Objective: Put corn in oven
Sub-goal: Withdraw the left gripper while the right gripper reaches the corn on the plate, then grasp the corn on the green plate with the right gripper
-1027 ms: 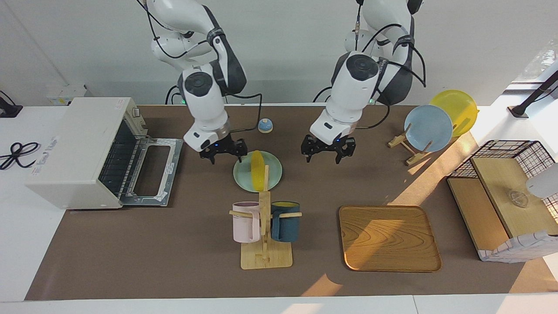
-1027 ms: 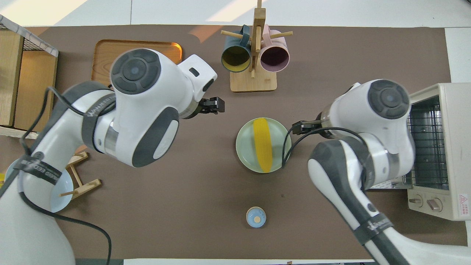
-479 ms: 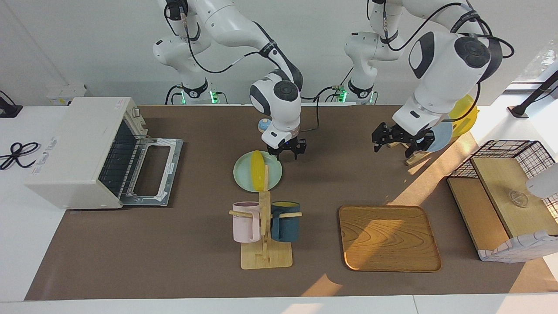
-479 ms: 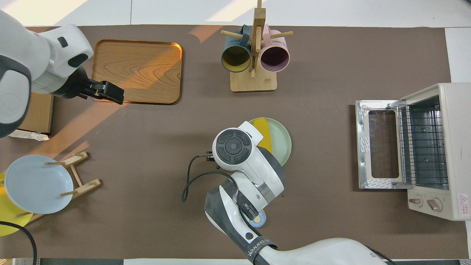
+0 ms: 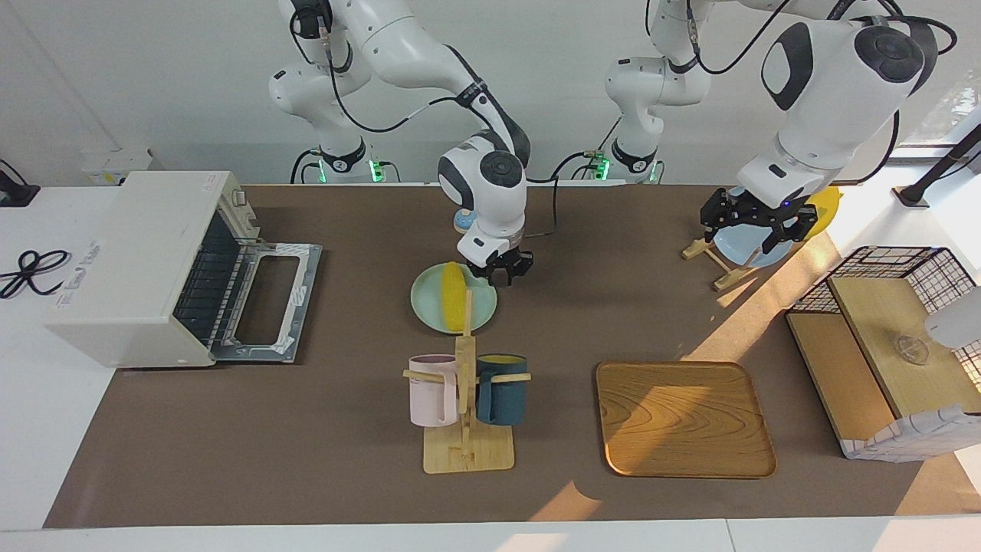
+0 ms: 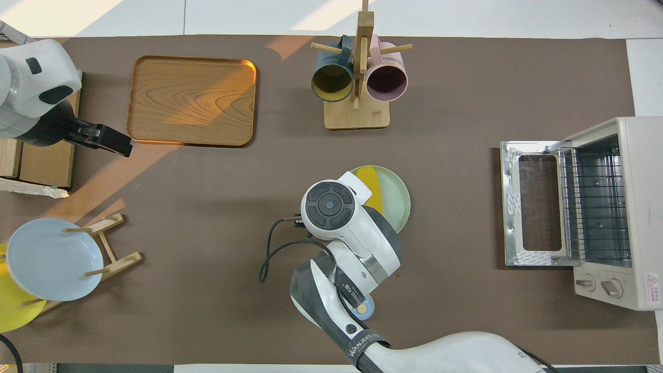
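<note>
Brown table (image 5: 230, 460). At its right-arm end edge, white oven (image 5: 134, 264), door dropped open. Near table's middle, pale green plate (image 5: 429, 307) carrying the corn (image 5: 454, 295). Low over plate's rim beside the corn, right gripper (image 5: 502, 274), fingers partly open. Raised near the blue plate rack toward left-arm end, left gripper (image 5: 755, 226), fingers spread open, waiting.

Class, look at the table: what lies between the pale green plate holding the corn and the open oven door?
Only bare brown mat between plate with corn and oven door, shown in both views.
</note>
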Controlling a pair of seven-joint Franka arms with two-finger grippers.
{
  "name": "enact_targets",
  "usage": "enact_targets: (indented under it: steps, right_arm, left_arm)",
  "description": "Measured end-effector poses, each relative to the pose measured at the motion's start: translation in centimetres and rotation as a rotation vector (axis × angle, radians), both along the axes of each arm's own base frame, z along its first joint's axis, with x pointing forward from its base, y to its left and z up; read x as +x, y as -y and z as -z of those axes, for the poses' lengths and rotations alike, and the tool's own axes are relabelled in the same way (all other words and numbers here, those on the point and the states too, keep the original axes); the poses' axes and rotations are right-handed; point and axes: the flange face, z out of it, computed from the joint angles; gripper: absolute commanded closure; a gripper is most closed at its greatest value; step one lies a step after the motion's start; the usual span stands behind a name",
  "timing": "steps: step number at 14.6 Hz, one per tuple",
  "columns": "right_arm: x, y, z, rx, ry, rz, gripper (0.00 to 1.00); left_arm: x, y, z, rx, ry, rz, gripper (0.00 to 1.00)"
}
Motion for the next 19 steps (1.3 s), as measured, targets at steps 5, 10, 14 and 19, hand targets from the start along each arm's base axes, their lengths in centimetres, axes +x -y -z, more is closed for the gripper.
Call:
enact_targets:
  steps: [5, 10, 14, 19]
  right_arm:
    - [0.1, 0.4, 0.1, -0.003, -0.001, 0.006, 1.0]
    - [0.8, 1.1, -0.4, 0.002, 0.008, 0.021, 0.88]
    - [0.8, 1.2, -0.3, 0.001, 0.008, 0.022, 0.56]
    - [0.9, 1.5, -0.1, -0.002, 0.006, 0.015, 0.77]
  left_arm:
    - [-0.3, 0.1, -0.3, 0.002, -0.003, -0.002, 0.0]
    - [-0.4, 0.7, -0.3, 0.004, -0.003, -0.048, 0.0]
    - [-0.5, 1.1, -0.3, 0.005, -0.003, -0.056, 0.0]
    - [-0.6, 1.5, -0.3, 0.004, -0.004, -0.051, 0.0]
